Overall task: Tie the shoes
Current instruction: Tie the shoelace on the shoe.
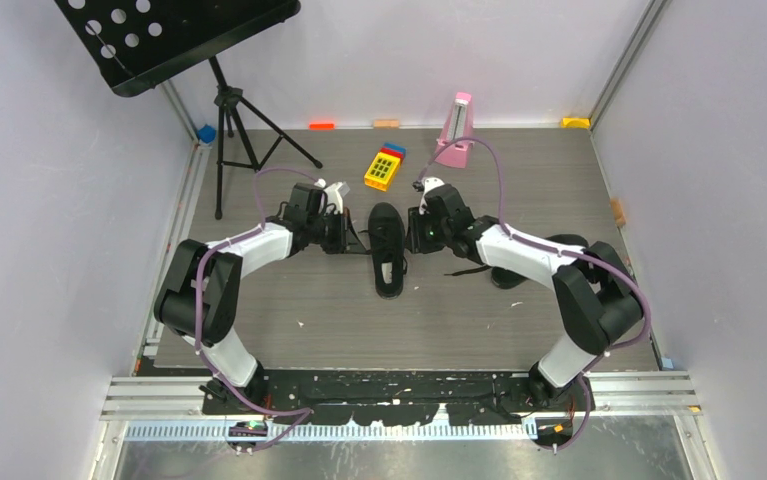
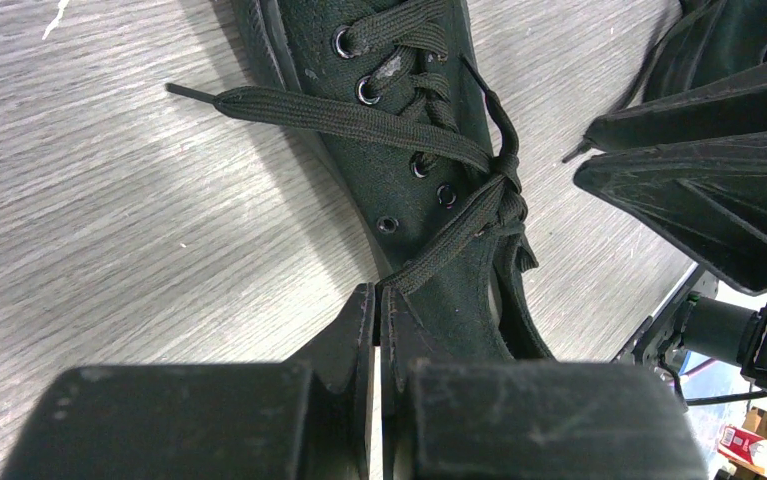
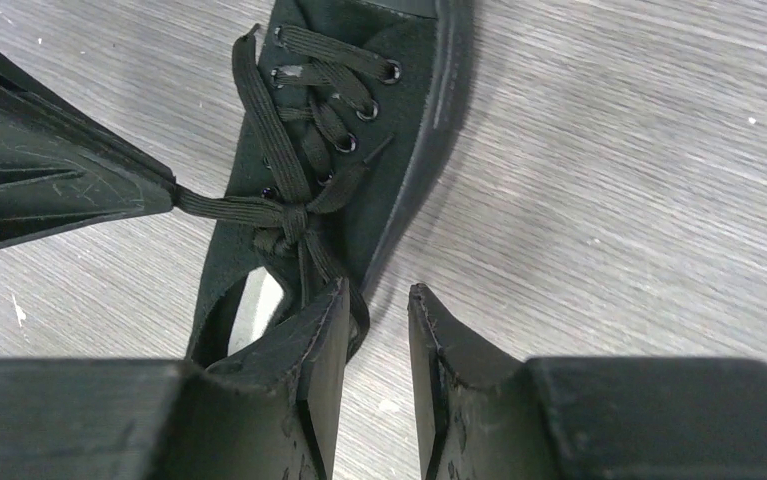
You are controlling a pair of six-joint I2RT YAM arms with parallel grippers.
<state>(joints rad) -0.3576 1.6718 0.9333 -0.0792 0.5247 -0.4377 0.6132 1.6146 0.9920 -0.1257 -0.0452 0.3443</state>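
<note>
One black shoe (image 1: 387, 250) lies in the middle of the table, toe pointing away from the arm bases. Its laces meet in a knot (image 2: 504, 185) over the tongue. My left gripper (image 2: 379, 295) sits at the shoe's left side, shut on a lace strand that runs taut from the knot (image 3: 294, 215). On the shoe's right side my right gripper (image 3: 377, 300) is open, with bare table between its fingers; a lace loop (image 3: 359, 315) hangs against the tip of its left finger. The other shoe (image 1: 507, 277) lies to the right, mostly hidden under the right arm.
A yellow toy block (image 1: 384, 168) and a pink metronome (image 1: 456, 130) stand behind the shoe. A black music stand (image 1: 174, 40) on a tripod (image 1: 234, 130) occupies the back left. Pale lavender walls close in the table on both sides.
</note>
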